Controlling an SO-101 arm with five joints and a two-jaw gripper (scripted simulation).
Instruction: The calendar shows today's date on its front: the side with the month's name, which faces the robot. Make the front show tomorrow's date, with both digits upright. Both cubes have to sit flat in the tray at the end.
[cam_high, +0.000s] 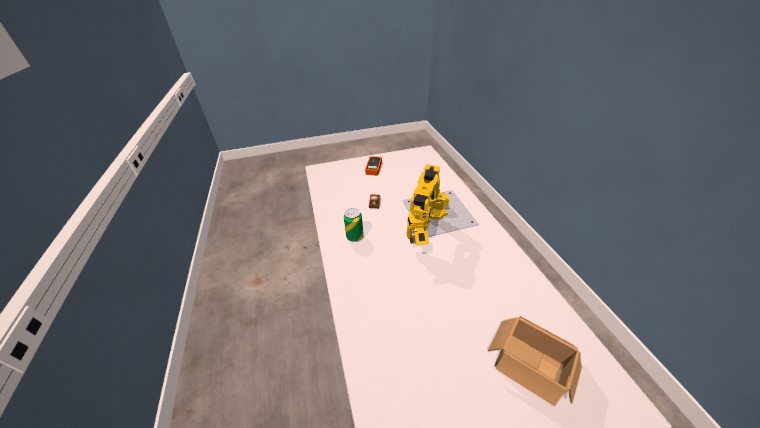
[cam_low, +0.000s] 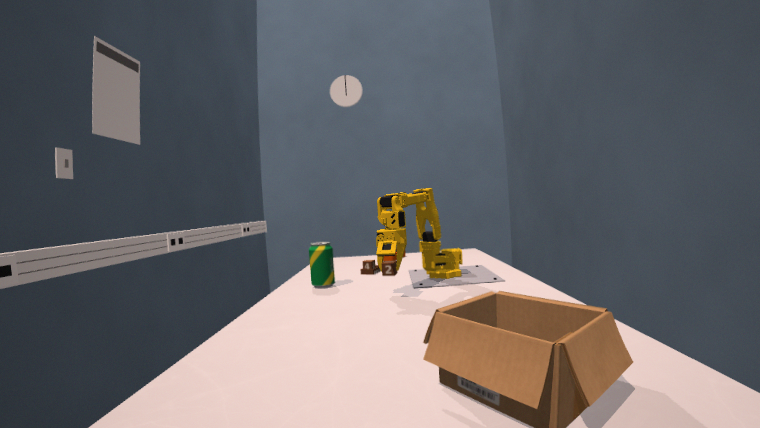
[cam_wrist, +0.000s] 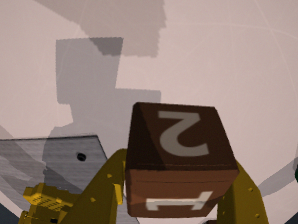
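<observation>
The long pale pink table (cam_high: 425, 329) runs down the room and carries everything. The biggest thing on it is an open cardboard box (cam_low: 526, 345), flaps spread, well apart from the arm at the near end in the exterior view. Next comes the yellow arm (cam_low: 420, 223), folded over on a grey base plate (cam_low: 486, 277), its upper links arched and the wrist pointing down in front of the base. A green can with a yellow stripe (cam_low: 321, 264) stands upright on the table, to the side of the arm and apart from it.

The gripper (cam_wrist: 180, 196) is clenched on a brown cube (cam_wrist: 180, 156), its yellow fingers pressing the cube's two opposite sides. In the wrist view the cube shows a face with a white 2 and, below it, a face with a 1. The exterior view shows the cube (cam_low: 388, 267) with the 2 facing that camera, held just in front of the base plate; whether it touches the table I cannot tell.

The calendar tray (cam_high: 374, 200) sits between the can and the arm, with a second cube (cam_low: 368, 265) marked 4 in it. Farther back lies a small orange device (cam_high: 373, 165), flat on the table
</observation>
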